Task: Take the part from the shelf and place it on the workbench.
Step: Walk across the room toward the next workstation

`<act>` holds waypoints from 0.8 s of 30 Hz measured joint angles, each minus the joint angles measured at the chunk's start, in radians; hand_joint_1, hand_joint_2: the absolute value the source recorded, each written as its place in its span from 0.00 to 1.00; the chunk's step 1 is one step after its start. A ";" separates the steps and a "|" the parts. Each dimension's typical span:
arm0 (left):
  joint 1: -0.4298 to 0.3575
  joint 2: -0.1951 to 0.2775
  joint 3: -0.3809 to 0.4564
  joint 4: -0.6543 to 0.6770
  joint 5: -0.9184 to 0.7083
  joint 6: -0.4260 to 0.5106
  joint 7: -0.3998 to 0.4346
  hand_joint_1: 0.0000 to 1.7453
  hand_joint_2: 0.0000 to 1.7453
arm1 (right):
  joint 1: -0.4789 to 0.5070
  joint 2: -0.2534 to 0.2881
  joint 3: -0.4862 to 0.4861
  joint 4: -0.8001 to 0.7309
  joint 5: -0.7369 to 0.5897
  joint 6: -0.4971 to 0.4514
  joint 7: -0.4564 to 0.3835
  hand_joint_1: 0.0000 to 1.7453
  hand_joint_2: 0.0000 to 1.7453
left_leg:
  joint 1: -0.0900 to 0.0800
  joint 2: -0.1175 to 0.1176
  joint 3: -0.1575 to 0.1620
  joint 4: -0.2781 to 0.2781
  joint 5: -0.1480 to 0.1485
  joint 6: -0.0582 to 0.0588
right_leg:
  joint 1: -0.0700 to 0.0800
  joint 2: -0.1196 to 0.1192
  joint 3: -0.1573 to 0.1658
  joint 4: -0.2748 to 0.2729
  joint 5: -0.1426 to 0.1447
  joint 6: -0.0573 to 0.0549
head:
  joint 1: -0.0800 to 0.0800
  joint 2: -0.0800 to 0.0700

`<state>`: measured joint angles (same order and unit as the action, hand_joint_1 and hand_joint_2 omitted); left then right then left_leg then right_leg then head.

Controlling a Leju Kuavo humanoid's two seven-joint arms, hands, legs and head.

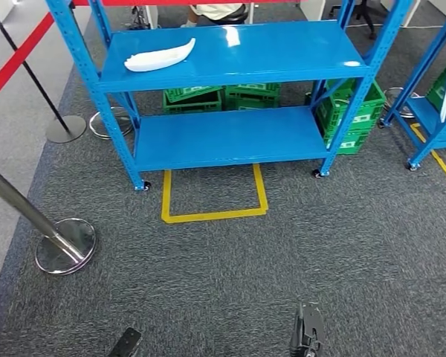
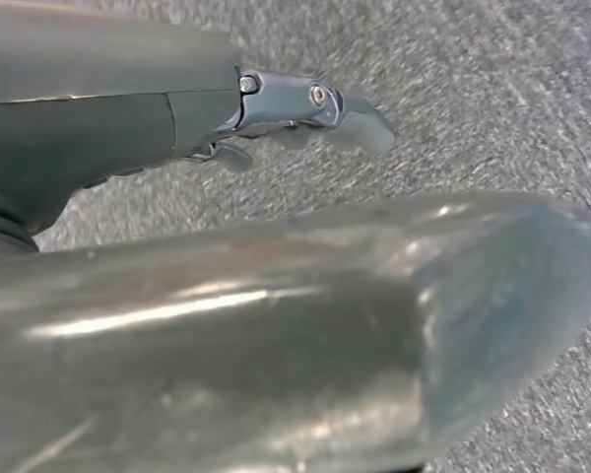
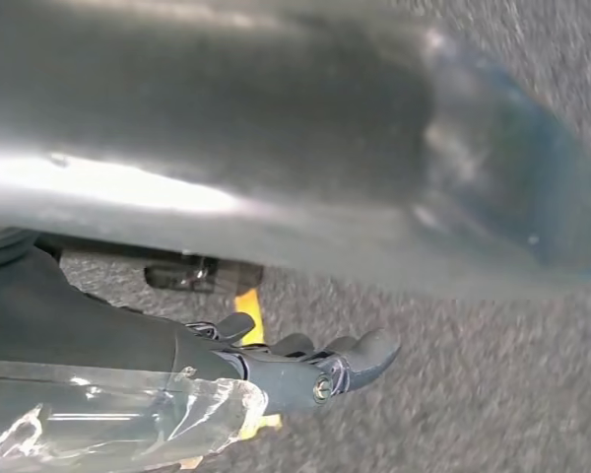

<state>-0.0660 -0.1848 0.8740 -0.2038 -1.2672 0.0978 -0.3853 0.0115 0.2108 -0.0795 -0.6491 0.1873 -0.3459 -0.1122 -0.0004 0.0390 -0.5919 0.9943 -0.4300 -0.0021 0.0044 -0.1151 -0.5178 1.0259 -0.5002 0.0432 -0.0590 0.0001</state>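
Progress on the task looks to be at its very start, judging from where things lie: the part (image 1: 160, 56) sits untouched on the shelf (image 1: 238, 52) and neither hand holds anything. Going from the left of the head view, a red barrier belt (image 1: 13, 65) slants down toward a stanchion base (image 1: 66, 129), and a second stanchion (image 1: 64, 245) leans over the grey carpet (image 1: 221, 275) nearer the robot. Next comes the blue metal shelf, and on the left end of its upper board lies the part, a long, slim, white piece, curved like a shallow boat with pointed ends, lying flat with its length along the board. Beneath the upper board, green crates (image 1: 221, 97) can be seen, and a yellow taped outline (image 1: 214, 195) marks the carpet just in front of the shelf. Further right, another green crate (image 1: 352, 111) rests against the shelf's right leg, and a second blue rack (image 1: 434, 104) stands at the edge. At the bottom of the picture the left hand (image 1: 126, 343) and the right hand (image 1: 307, 332) hang low, well apart from the shelf. In the wrist views the left hand (image 2: 307, 108) and right hand (image 3: 307, 365) each show fingers stretched out loosely over carpet, grasping nothing. Everything remains to do: approaching the shelf, taking the part, and carrying it to the workbench.
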 joint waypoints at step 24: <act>-0.005 0.033 0.011 0.000 -0.012 -0.080 0.004 0.00 0.00 | 0.005 -0.039 0.130 -0.001 -0.170 -0.019 0.022 0.00 0.00 | 0.006 -0.053 -0.126 0.224 -0.131 -0.038 | -0.006 0.119 0.012 -0.015 -0.003 -0.045 | 0.011 0.000</act>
<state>-0.0707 -0.1522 0.8846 -0.2038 -1.2791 0.0183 -0.3812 0.0168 0.1713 0.0502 -0.6501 0.0174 -0.3644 -0.0904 0.0060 -0.0137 -0.7177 1.2181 -0.5612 -0.0399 -0.0015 0.0035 -0.5055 1.0108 -0.5036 -0.0023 -0.0484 0.0000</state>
